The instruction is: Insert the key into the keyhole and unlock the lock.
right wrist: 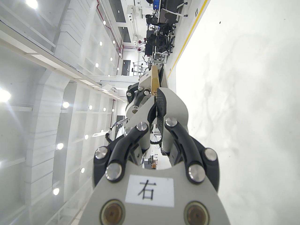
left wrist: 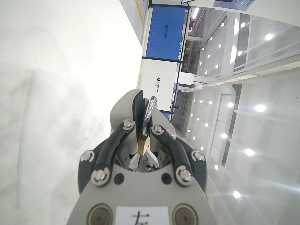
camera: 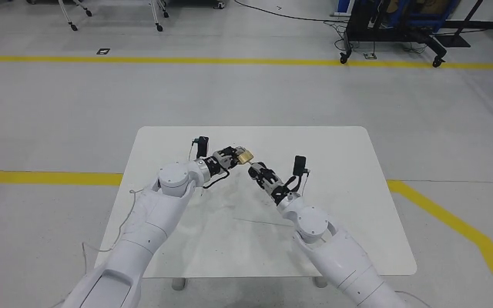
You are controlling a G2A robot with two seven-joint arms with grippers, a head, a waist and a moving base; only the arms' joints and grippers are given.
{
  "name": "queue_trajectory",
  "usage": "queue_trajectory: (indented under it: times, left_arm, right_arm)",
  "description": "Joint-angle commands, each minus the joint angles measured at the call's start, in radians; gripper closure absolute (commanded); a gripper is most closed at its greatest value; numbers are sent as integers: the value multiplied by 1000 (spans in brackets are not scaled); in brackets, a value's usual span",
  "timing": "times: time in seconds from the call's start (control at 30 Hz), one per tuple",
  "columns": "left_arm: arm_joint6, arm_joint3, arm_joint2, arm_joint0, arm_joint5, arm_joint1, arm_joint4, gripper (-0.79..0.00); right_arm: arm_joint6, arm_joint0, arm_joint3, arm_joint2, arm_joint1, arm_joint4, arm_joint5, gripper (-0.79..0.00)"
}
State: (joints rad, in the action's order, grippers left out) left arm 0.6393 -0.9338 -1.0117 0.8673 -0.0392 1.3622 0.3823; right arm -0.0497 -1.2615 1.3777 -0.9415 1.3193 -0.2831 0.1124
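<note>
Over the middle of the white table (camera: 339,162), my left gripper (camera: 233,155) is shut on a brass padlock (camera: 244,156). In the left wrist view the silver shackle (left wrist: 149,110) is pinched between the pads and the brass body (left wrist: 143,145) lies between the fingers of the left gripper (left wrist: 146,99). My right gripper (camera: 254,169) faces it from the other side, shut on a thin key (right wrist: 154,108) seen edge-on. Its tips (right wrist: 156,92) sit right at the padlock's brass body (right wrist: 154,79). Whether the key is inside the keyhole is hidden.
Both arms meet over the table's centre, with bare tabletop (camera: 192,246) all around them. Yellow floor lines (camera: 231,60) run past the table, and a wheeled rack (camera: 393,31) stands far behind on the right.
</note>
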Motion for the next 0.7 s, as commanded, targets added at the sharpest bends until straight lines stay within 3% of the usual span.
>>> queue_trajectory:
  times: [0.0,0.67]
  left_arm:
    - [-3,-1,-2,0,1,0,-2,0]
    - [7,-1,0,2,-2,7,-21,0]
  right_arm:
    - [1,0,0,-1,2,2,1,0]
    - [39,22,-20,3,29,80,-17,0]
